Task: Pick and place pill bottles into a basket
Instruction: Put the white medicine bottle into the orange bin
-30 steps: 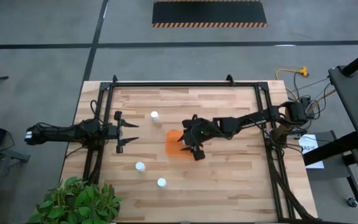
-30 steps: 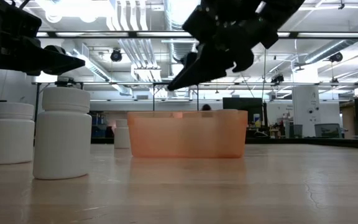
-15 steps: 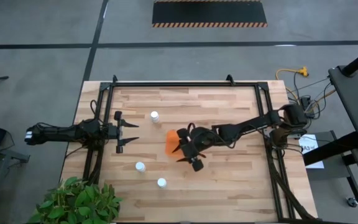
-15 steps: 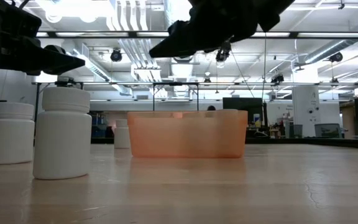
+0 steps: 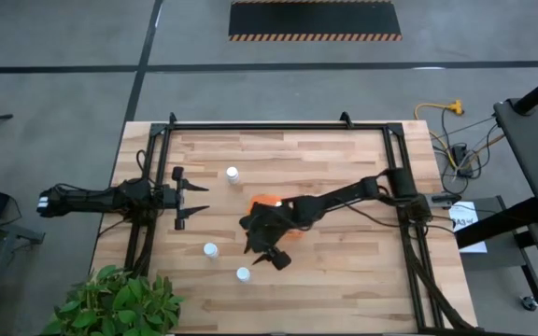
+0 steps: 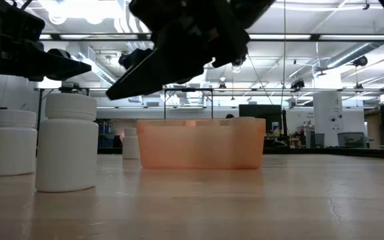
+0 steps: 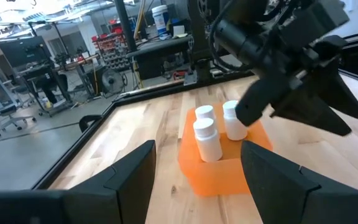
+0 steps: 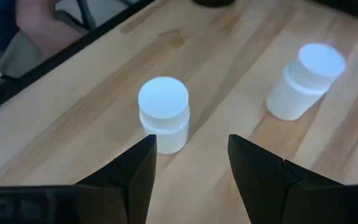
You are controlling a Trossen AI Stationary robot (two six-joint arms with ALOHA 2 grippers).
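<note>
While three pill bottles [image 7: 208,138] sit in the basket [image 7: 219,175], your open right tool [image 5: 261,249] must fetch three more off the bench [image 5: 344,271].

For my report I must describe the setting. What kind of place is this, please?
Probably a robotics lab or workshop. A wooden table stands on a bare grey floor, ceiling pipes and strip lights hang overhead, and office chairs and equipment racks fill the room behind.
</note>
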